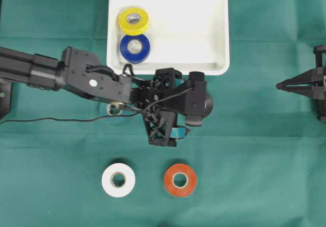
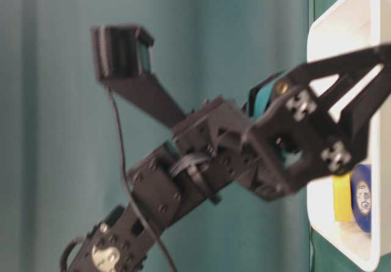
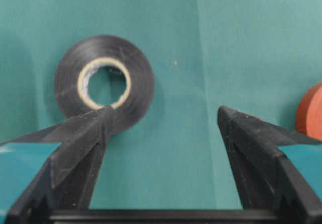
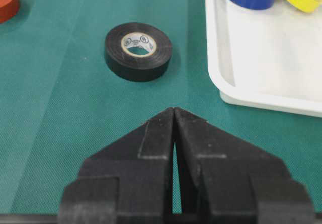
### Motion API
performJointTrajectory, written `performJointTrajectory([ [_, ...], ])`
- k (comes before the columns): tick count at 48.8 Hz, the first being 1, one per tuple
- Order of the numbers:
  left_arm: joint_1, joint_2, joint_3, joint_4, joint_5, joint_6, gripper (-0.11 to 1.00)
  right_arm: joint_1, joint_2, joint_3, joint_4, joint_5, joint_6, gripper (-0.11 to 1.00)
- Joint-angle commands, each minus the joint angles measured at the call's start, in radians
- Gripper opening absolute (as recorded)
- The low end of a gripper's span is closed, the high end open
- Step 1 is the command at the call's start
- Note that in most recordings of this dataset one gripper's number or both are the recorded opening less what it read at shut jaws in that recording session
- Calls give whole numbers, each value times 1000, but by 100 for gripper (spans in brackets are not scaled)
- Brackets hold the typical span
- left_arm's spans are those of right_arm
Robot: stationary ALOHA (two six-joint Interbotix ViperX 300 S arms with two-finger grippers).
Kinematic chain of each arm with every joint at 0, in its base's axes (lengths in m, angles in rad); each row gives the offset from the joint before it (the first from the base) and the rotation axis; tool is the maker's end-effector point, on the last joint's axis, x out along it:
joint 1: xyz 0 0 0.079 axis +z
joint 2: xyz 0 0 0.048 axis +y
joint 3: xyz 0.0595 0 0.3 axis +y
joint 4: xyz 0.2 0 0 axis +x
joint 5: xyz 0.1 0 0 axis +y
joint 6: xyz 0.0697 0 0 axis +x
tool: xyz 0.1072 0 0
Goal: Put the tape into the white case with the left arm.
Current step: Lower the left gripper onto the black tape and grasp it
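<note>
1. Left gripper (image 3: 163,118) hangs over the green cloth (image 1: 265,150) with its jaws spread wide and nothing between them — the black tape (image 3: 104,83) lies flat just ahead, and in the wrist view the left fingertip overlaps the roll's near edge.
2. Risk one: the roll sits off to the left of the gap, not centred. Close from here and one finger likely lands on top or shoves it away.
3. Risk two: the orange tape (image 3: 311,110) peeks in just right of the other finger — a sideways correction could nudge it.
4. The white case (image 1: 204,13) lies beyond the arm, already holding a yellow tape (image 1: 133,20) and a blue tape (image 1: 134,48); a careless drop could land on them.
5. Right gripper (image 4: 174,114) sits pressed together, parked well clear.
</note>
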State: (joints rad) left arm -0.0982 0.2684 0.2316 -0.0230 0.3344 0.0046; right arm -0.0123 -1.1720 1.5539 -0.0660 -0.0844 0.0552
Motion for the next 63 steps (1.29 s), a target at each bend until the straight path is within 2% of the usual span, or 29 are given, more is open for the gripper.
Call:
performJointTrajectory([
  [1,0,2,-44,2,3,-2,83,-2,6,-11,0,-9,2,-9],
  [30,17,140,-129,2,28,6,83,-2,6,-9,0,-9,2,-9],
  [54,38,199,-146,3,26,8,83,-2,6,-5,0,-15,2,-9],
  [63,37,202,-147,3,23,17,78,-2,6,-5,0,-15,2,-9],
])
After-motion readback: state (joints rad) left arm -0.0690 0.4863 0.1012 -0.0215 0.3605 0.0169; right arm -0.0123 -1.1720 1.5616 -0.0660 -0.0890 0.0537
